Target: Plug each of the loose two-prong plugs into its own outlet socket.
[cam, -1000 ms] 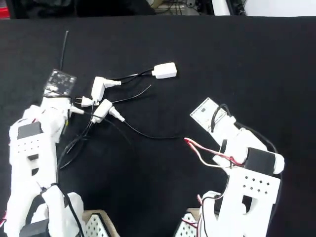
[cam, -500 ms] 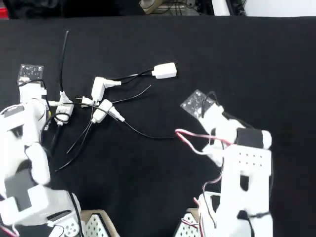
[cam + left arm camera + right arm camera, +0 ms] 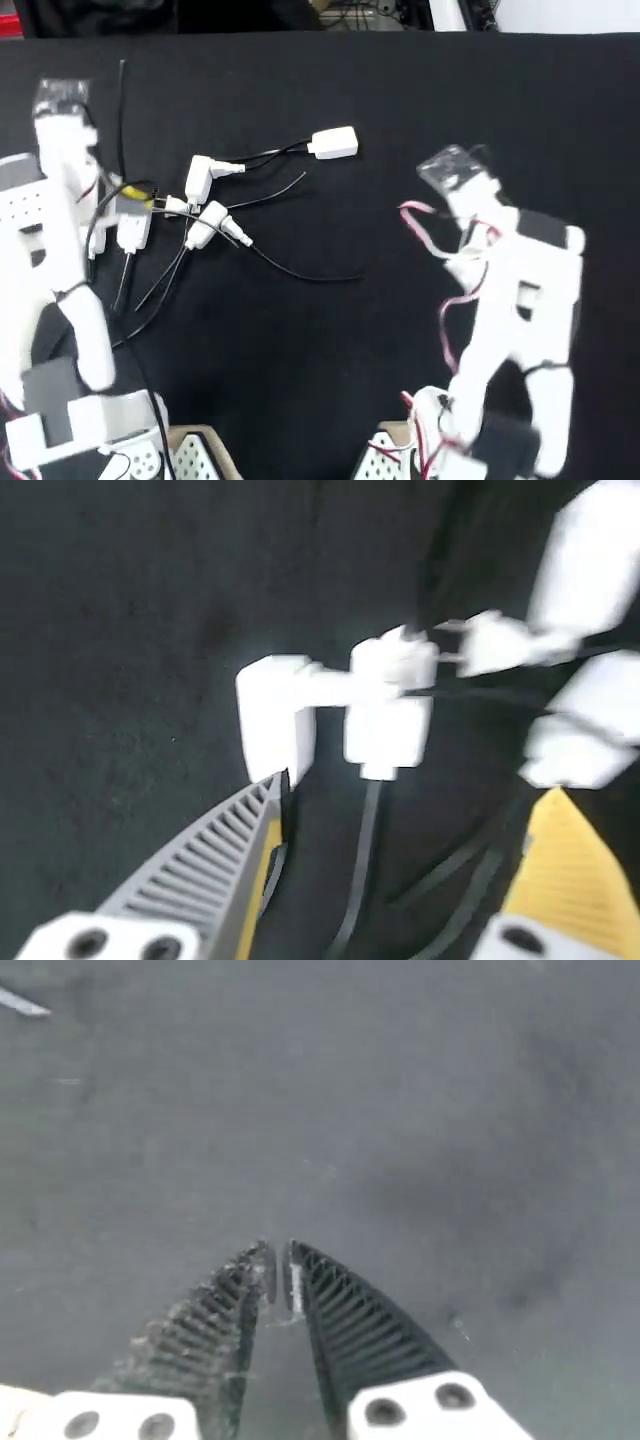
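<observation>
- Two grippers here. The left gripper [image 3: 410, 790] is spread wide with nothing clamped. Its grey fingertip sits just beside the nearest plug [image 3: 275, 720], close to the table's left edge.
- The nearest plug butts against a second white block [image 3: 390, 715], and a black cable [image 3: 362, 820] leaves that block.
- The right gripper [image 3: 278, 1265] is pinched almost closed on nothing. It hangs over bare table [image 3: 450, 1110] in the right half, well apart from every plug.
- Step, my read: the left arm has just let go of a plug it fitted into a socket block. Nothing is held, so the task looks early.
- Next move calls for bringing the jaws around the next plug's body and squeezing across its short sides. The prongs then have to be squared to a socket's slots.
- Nearest plug, seen from above: the long axis runs roughly far edge to near edge, with the cable trailing toward the near edge. Its prong direction is too blurred to tell.
- Angled plug [image 3: 200, 180]: just beside, toward the middle of the table. Its prongs point toward the left edge.
- Third plug [image 3: 208, 225]: its tip points toward the right and near edges.
- White adapter [image 3: 333, 143]: mid-table, nearer the far edge. Its long axis runs left to right, and its cable exits the left end.
</observation>
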`<state>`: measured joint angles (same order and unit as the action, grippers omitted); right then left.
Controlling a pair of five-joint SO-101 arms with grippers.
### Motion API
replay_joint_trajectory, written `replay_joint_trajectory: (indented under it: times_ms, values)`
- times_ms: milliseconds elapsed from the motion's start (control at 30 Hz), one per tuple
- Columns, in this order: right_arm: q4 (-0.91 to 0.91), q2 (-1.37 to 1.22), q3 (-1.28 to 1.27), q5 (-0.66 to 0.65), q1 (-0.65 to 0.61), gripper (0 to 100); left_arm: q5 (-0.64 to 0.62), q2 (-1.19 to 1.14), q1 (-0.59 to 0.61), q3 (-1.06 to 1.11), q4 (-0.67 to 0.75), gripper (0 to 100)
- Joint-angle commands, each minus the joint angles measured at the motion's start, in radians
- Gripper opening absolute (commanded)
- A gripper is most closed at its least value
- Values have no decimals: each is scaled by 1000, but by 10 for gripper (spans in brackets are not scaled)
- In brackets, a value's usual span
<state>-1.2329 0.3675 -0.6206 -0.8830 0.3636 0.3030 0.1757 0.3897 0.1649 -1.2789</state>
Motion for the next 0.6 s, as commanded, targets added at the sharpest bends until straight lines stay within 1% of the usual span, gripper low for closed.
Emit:
replay_joint_trajectory:
  times_ms: [0, 67, 133, 167, 233, 300, 367, 433, 467, 533, 567]
  values:
    - [25, -157, 147, 2, 95, 19, -52, 109, -180, -191, -86, 373]
    - [28, -263, 208, 0, 129, 19, -26, 92, -332, -220, -20, 373]
    - [28, -361, 255, -2, 152, 18, 86, 31, -460, -219, 120, 373]
    - [28, -404, 275, -2, 163, 16, 149, -15, -499, -222, 178, 373]
    - [28, -473, 311, -12, 186, 15, 298, -117, -570, -232, 249, 374]
    - [28, -512, 329, -44, 215, 15, 430, -209, -616, -257, 267, 374]
    - [41, -522, 328, -69, 242, 15, 514, -295, -639, -289, 281, 374]
    - [74, -524, 317, -78, 270, 15, 559, -370, -656, -323, 304, 374]
    - [94, -524, 309, -78, 281, 15, 559, -402, -664, -338, 319, 374]
    - [133, -526, 288, -80, 290, 15, 516, -450, -670, -357, 367, 374]
    - [152, -529, 277, -86, 295, 15, 453, -460, -670, -360, 390, 373]
